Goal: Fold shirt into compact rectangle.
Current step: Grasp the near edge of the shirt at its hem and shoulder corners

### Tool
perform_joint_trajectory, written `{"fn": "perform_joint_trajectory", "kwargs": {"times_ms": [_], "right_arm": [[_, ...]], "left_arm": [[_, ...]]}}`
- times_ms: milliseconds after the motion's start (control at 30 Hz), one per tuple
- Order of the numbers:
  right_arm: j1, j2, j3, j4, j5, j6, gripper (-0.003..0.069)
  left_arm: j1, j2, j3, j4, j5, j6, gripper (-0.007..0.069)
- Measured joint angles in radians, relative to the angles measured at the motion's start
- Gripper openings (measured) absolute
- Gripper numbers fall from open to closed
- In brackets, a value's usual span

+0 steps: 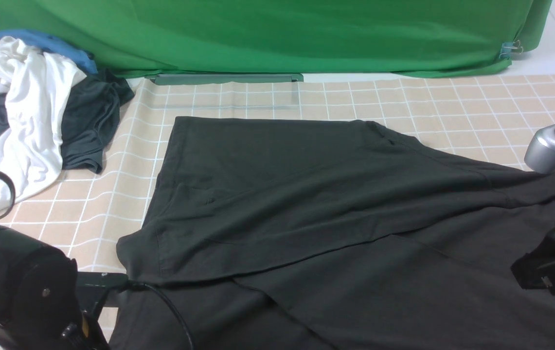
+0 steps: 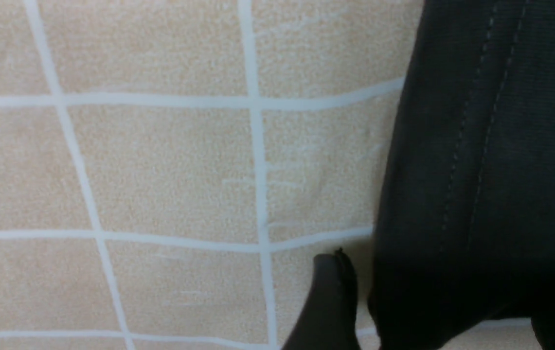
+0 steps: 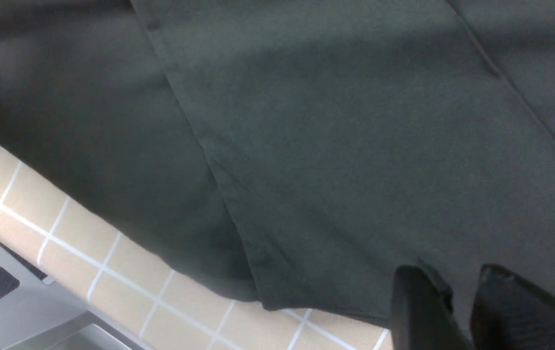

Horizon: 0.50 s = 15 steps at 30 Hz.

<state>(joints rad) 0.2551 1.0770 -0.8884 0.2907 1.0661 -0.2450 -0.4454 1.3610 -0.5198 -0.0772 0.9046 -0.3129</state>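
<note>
Lying spread across the checked tablecloth (image 1: 403, 97): one black shirt (image 1: 306, 209), part-folded, a broad panel turned over the body along a diagonal edge that runs from the near left towards the far right, with the nearest cloth reaching the front edge of the front view. Also present: the left gripper (image 1: 109, 286), low at the shirt's near left edge, jaws standing apart; its wrist view shows one finger (image 2: 331, 291) over bare tablecloth just beside the stitched hem, clamping nothing. Next, the right gripper (image 3: 459, 279), at the shirt's right side above its edge, fingers a narrow gap apart over the cloth; whether they pinch the fabric cannot be told. Far left, apart from the shirt: a heap of white, blue and dark grey garments (image 1: 29, 97). Behind the table: a green backdrop (image 1: 282, 34).
</note>
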Motion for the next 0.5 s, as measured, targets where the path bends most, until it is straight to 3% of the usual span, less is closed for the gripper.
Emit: {"fn": "perform_joint_trajectory", "kwargs": {"times_ms": [200, 267, 500], "right_arm": [[0.000, 0.000, 0.000, 0.000, -0.007, -0.001, 0.0216], [0.000, 0.000, 0.000, 0.000, -0.011, -0.002, 0.0216], [0.000, 0.000, 0.000, 0.000, -0.014, -0.008, 0.0217]], "left_arm": [[0.000, 0.052, 0.000, -0.010, -0.001, -0.005, 0.0453], [0.000, 0.085, -0.009, -0.023, 0.003, -0.002, 0.0395], [-0.003, 0.081, -0.027, -0.041, 0.007, 0.051, 0.0064]]}}
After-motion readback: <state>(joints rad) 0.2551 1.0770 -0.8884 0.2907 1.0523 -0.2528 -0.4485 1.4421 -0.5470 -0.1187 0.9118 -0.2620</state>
